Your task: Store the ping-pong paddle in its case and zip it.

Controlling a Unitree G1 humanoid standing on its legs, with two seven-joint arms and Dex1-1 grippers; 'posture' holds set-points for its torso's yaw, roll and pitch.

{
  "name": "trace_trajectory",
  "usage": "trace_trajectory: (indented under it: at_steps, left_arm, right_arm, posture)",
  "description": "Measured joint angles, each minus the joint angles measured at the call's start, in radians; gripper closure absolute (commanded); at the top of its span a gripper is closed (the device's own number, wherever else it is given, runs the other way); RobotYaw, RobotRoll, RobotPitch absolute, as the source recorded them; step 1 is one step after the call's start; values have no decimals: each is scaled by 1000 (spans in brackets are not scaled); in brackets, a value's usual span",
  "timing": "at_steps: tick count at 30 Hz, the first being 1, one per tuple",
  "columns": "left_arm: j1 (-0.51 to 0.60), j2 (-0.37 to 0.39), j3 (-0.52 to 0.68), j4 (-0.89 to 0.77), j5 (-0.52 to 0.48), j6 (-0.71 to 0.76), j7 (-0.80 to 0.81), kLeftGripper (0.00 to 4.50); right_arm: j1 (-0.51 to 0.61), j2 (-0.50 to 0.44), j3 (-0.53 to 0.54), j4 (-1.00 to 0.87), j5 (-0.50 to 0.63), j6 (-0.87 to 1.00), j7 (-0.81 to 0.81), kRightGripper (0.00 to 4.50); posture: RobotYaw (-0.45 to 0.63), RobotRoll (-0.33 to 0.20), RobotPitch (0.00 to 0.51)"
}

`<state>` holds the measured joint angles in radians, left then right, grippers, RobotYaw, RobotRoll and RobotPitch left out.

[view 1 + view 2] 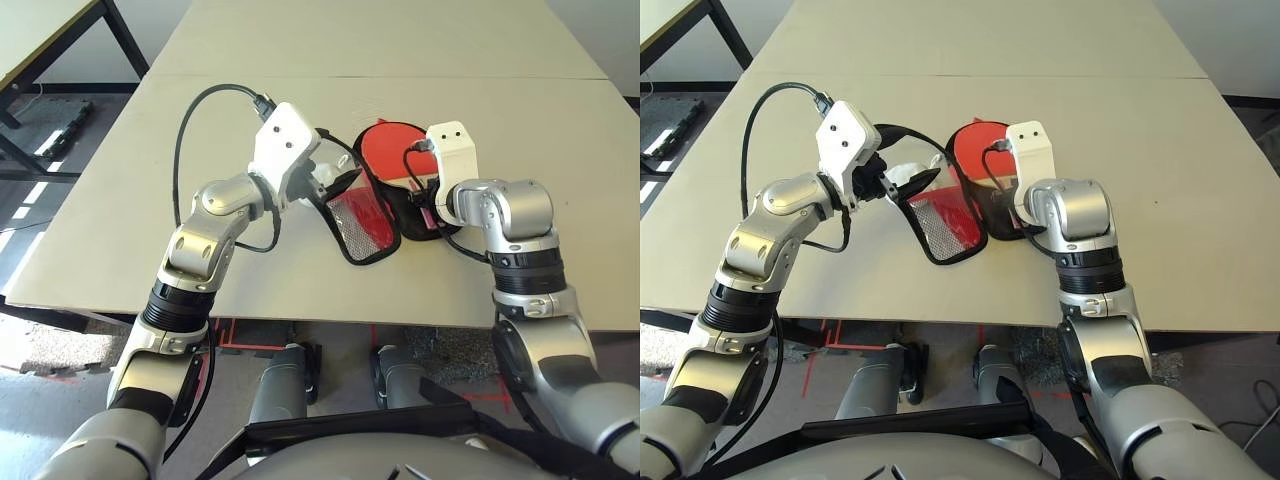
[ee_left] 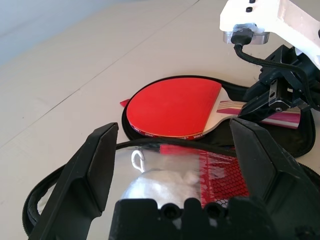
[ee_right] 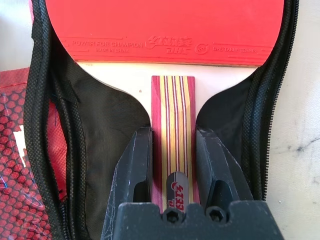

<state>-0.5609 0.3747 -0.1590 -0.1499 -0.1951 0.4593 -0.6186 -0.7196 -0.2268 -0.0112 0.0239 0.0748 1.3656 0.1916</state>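
**Paddle held by its handle inside the open case**

Head views. A pale table point(image 1: 120, 200) carries the red case point(image 1: 385, 215), lying open with its black lining upward. The case's lid flap, red behind black mesh, is raised toward the robot's left. The left gripper point(image 1: 902, 186) sits at the flap's upper edge with its fingers spread wide; whether it touches the flap cannot be told here. The right gripper point(image 1: 425, 200) reaches down into the case over the paddle point(image 1: 388, 152), whose red face lies at the far end of the case.

Left wrist view. The two black fingers point(image 2: 87, 170) stand wide apart on either side of the flap's black zipper rim, gripping nothing. Beyond them the paddle point(image 2: 172, 107) lies flat on the black lining, handle pointing toward the right gripper point(image 2: 272, 97), which grips it.

Right wrist view. The right gripper point(image 3: 172, 155) is clamped on the striped wooden handle, one finger on each side. The paddle point(image 3: 170, 30) rests within the case point(image 3: 40, 100), between its zipper edges.
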Motion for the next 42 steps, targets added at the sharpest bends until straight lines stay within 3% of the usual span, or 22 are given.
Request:
trace_trajectory:
  at_steps: [5, 12, 15, 21, 25, 29, 36, 42]
  left_arm:
    - [0, -1, 0, 0, 0, 0, 0, 0]
    - [0, -2, 0, 0, 1, -1, 0, 0]
    - [0, 0, 0, 0, 1, -1, 0, 0]
    - [-19, 22, 3, -5, -3, 16, -1, 0]
    - [-128, 35, 45, -31, -29, 58, -2, 0]
    - [-200, 117, 81, -44, -36, 68, -22, 0]
    - [-109, 291, 115, -19, -34, 70, -98, 0]
    - [-17, 335, 137, 12, -27, 53, -128, 0]
  right_arm:
    - [0, 8, -9, 0, 0, 0, -24, 3436]
    - [1, 7, -53, 2, 33, 13, -9, 1027]
    - [1, -46, -55, -9, 87, 42, 57, 36]
    - [0, -186, -40, -38, 159, 2, 188, 36]
    - [-20, -267, -33, -14, 190, -75, 283, 36]
    - [-33, -330, -14, 24, 217, -159, 376, 36]
    - [-40, -387, -12, 191, 222, -355, 496, 36]
    - [-44, -421, 21, 323, 184, -640, 626, 36]
  posture:
    - [73, 0, 149]
    - [75, 0, 152]
    - [76, 0, 153]
    - [78, 0, 153]
    - [84, 0, 150]
    - [90, 0, 148]
    - [103, 0, 151]
    - [100, 0, 151]
